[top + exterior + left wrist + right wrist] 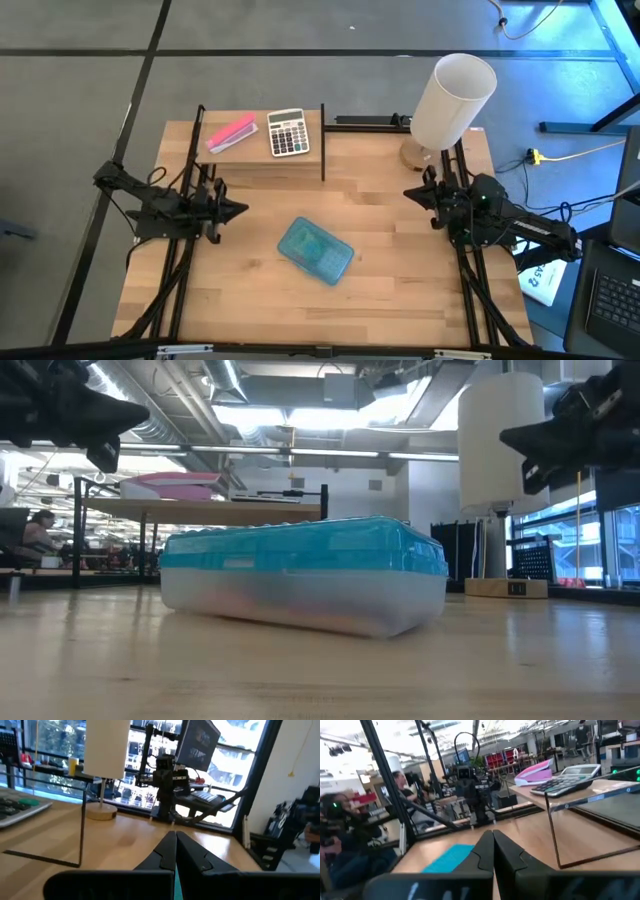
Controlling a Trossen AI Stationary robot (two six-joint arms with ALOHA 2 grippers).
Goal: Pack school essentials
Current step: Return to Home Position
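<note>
Box: the box (315, 251) sits closed mid-table, between the arms; we cannot see its contents.
Left: left gripper (240, 209) raised at table's left, jaws together.
Right: right gripper (410, 193) raised opposite, jaws together.
Homing: we'd keep both high, clear of the box.

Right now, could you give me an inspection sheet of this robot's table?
Surface: wooden table, no spills seen.
Job's things: blue supply box, lid shut, mid-table; contents unclear.
Clutter: pink stapler and calculator on rear shelf; white lamp at back right.
End effectors: left end effector and right end effector shut, raised either side of the box.
Cables: yellow cable on the floor.
Surroundings: seated person beyond the table.
</note>
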